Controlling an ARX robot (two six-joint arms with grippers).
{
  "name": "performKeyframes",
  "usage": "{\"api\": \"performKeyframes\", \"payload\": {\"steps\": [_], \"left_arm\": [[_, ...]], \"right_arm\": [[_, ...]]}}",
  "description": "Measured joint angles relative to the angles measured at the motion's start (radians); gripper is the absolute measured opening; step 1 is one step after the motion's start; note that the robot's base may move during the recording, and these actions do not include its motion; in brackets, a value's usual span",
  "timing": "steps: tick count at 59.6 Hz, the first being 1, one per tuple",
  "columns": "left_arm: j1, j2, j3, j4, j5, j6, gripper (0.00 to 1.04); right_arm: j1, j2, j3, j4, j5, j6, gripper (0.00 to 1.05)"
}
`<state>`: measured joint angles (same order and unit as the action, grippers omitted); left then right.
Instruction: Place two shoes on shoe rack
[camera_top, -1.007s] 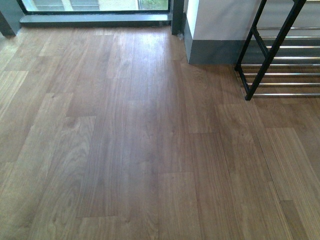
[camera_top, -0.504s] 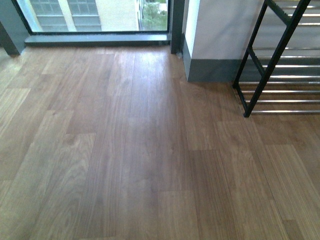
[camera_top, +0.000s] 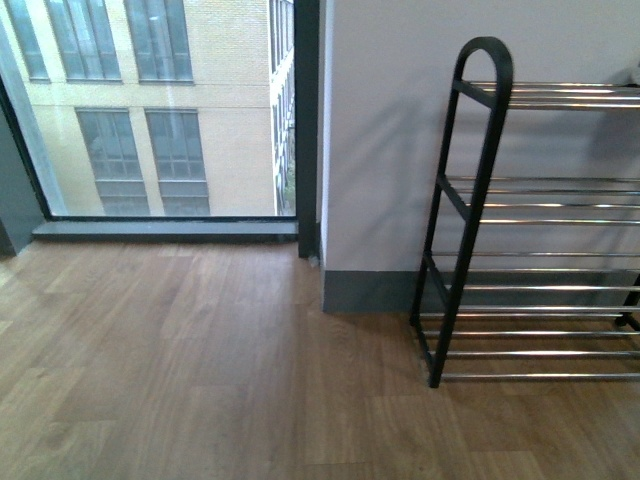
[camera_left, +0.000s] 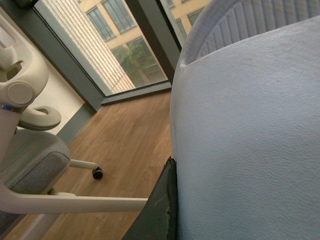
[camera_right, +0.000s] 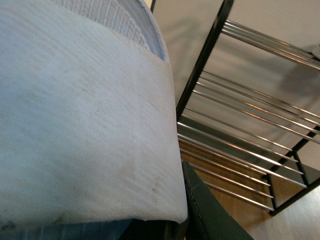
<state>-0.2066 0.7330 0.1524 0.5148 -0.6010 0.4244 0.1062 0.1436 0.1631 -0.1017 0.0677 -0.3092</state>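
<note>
My left gripper (camera_left: 192, 202) is shut on a pale blue slide (camera_left: 250, 130), which fills most of the left wrist view; one dark finger (camera_left: 159, 210) presses against its side. In the right wrist view my right gripper (camera_right: 170, 225) is shut on the other pale blue slide (camera_right: 80, 125), with a dark finger (camera_right: 207, 217) along its edge. The shoe rack (camera_right: 200, 70) stands close behind that slide. The front view has the shoe rack (camera_top: 470, 200) at the right against the wall, its black arched frame holding chrome bar shelves. Neither gripper shows in the front view.
A floor-to-ceiling window (camera_top: 150, 110) is at the left and a pale wall (camera_top: 390, 150) with a grey skirting stands behind the rack. A white office chair (camera_left: 30, 165) with a caster (camera_left: 98, 174) stands on the wood floor (camera_top: 200, 380).
The front view has swung upward: the floor filled it before, and now the window, the wall and the rack's full side up to its arched top show.
</note>
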Motion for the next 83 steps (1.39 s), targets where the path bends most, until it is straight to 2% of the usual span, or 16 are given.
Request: {"api": "performKeyframes", "payload": {"steps": [83], "left_arm": [[-0.002,0.002,-0.002,0.000,0.003,0.000,0.02]], "right_arm": [[0.004,0.000,-0.004,0.002,0.004,0.002,0.02]]}}
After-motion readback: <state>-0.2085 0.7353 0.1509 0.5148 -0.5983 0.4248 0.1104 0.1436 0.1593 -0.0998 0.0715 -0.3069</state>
